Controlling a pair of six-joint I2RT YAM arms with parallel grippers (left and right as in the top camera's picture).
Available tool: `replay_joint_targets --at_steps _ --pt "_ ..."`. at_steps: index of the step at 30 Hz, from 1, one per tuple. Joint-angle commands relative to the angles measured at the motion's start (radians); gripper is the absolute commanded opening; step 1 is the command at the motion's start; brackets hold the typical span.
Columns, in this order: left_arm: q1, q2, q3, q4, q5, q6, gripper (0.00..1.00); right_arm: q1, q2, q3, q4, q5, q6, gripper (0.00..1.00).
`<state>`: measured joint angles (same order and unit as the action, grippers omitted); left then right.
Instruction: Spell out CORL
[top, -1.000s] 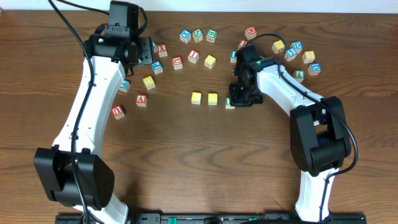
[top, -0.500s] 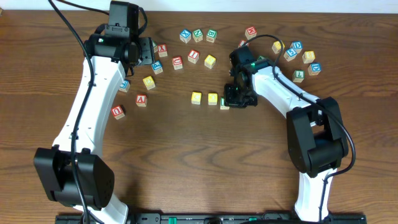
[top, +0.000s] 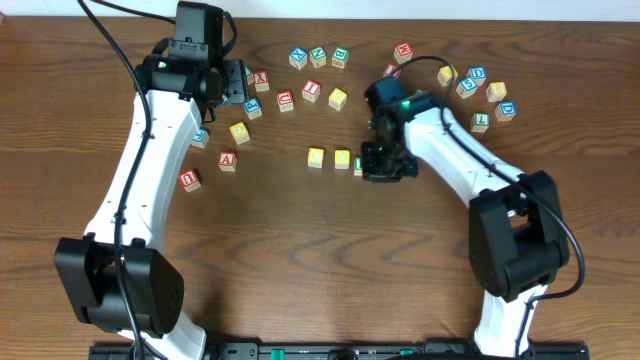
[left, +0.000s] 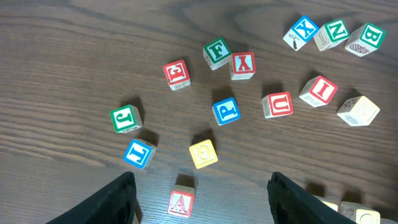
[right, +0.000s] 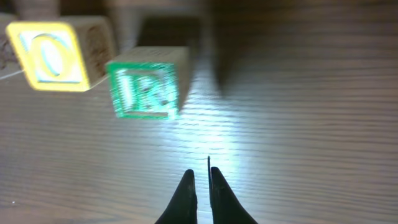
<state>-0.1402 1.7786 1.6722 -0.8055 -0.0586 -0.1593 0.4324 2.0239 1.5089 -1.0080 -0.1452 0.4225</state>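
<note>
Two yellow-topped cubes (top: 316, 156) (top: 342, 158) stand in a row at the table's middle. The green R cube (top: 356, 166) sits just right of them, mostly hidden by my right gripper (top: 385, 162). In the right wrist view the R cube (right: 146, 87) stands next to a yellow O cube (right: 53, 56). My right gripper (right: 202, 177) is shut and empty. A cube with an L (top: 481, 121) lies at the far right. My left gripper (left: 200, 180) is open above the left cluster (top: 232, 85).
Loose letter cubes lie along the back: a left cluster with a red A (left: 180, 203), a yellow cube (left: 203, 153) and a blue P (left: 226, 111), a middle group (top: 317, 56), and a right group (top: 478, 85). The table's front half holds only the arm bases.
The green R cube has slid left, closer to the two yellow cubes. My right gripper shifted slightly with it. The left arm has not moved.
</note>
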Motion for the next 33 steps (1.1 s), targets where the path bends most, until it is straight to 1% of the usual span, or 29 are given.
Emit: replay_joint_targets --at_steps 1,7,16,24,33 --pt "-0.001 0.014 0.0 -0.002 -0.002 0.005 0.67 0.043 -0.015 -0.02 0.005 0.01 0.035 0.05" --pt "-0.001 0.014 0.0 -0.002 -0.002 0.005 0.67 0.071 -0.015 -0.038 0.018 0.065 0.079 0.06" --pt "-0.001 0.014 0.0 -0.003 -0.002 0.005 0.67 0.073 -0.003 -0.061 0.108 0.072 0.089 0.07" --pt "-0.001 0.014 0.0 -0.005 -0.002 0.005 0.67 0.073 0.007 -0.068 0.128 0.072 0.09 0.07" --pt "-0.001 0.014 0.0 -0.005 -0.002 0.005 0.67 0.071 0.008 -0.068 0.207 0.103 0.089 0.1"
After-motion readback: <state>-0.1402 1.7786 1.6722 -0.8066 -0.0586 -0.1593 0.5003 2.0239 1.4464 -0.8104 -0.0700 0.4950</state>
